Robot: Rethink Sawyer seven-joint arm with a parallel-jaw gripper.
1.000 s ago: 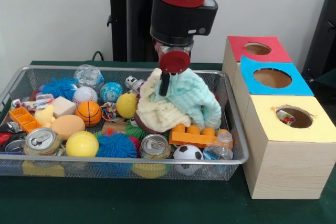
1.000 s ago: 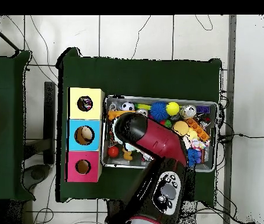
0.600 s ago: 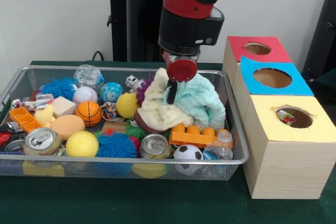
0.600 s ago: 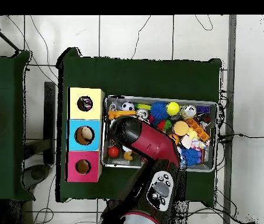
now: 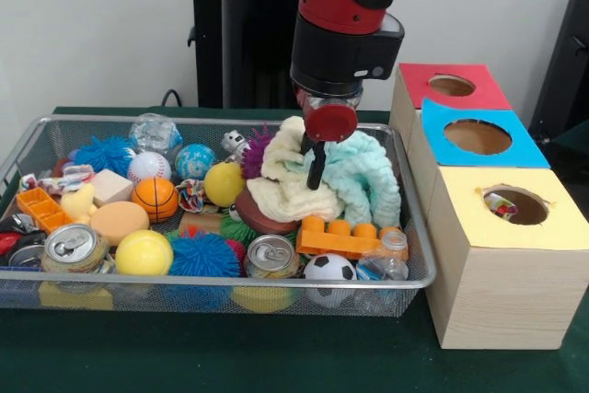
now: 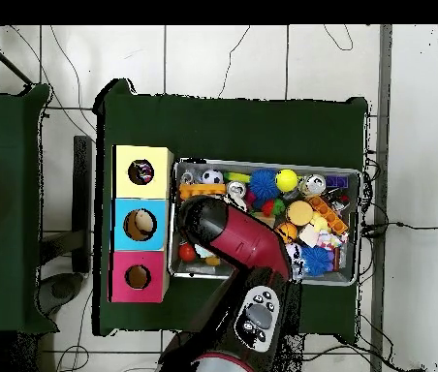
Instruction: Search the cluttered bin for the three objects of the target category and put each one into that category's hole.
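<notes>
A cream fluffy cloth (image 5: 285,186) and a mint-green fluffy cloth (image 5: 363,177) sit bunched together in the right half of the wire mesh bin (image 5: 416,227), heaped above the toys around them. The end effector (image 5: 316,170) hangs from the red and black arm (image 5: 345,6) right at the seam between the two cloths, its dark tip against the cream one; whether it is spread or pinching fabric cannot be told. Just in front of the cloths lies an orange plastic building brick (image 5: 345,238), with a silver drink can (image 5: 271,257) and a small black-and-white football (image 5: 329,269) nearer the front wall. Left of the pile are a yellow ball (image 5: 222,184), a small orange basketball (image 5: 155,198) and a blue spiky pom-pom ball (image 5: 204,255). Beside the bin on the green-covered surface (image 5: 276,356) stands a wooden box (image 5: 492,301) with three round holes in red (image 5: 451,86), blue (image 5: 477,136) and yellow (image 5: 515,205) tops; the overhead view shows the arm covering the bin's box-side half
</notes>
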